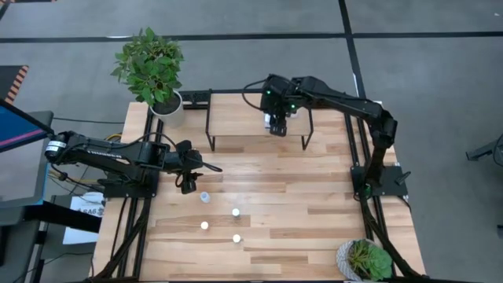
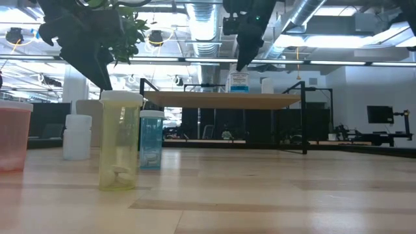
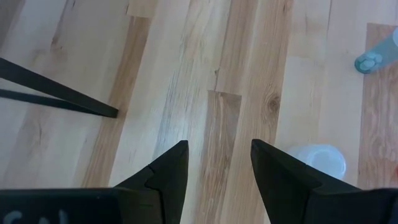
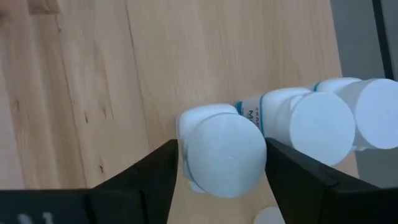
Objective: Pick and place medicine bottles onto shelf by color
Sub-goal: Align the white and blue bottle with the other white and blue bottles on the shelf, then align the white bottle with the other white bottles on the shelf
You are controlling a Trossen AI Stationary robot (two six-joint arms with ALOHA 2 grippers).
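While a white bottle point(image 4: 221, 152) is bracketed on the shelf point(image 1: 236, 126) by the spread fingers of the right gripper point(image 1: 277, 126), two neighbouring bottles point(image 4: 323, 121) stand just beside it. These could be knocked over if that gripper is swung sideways. Four bottles point(image 1: 221, 218) are left on the table point(image 1: 314, 212) near the left gripper point(image 1: 189, 185), held open and empty.

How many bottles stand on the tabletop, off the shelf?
4, in front of the shelf: a pale blue bottle by the left hand, a second bottle, a third bottle and a fourth bottle nearer the front edge. More may be hidden.
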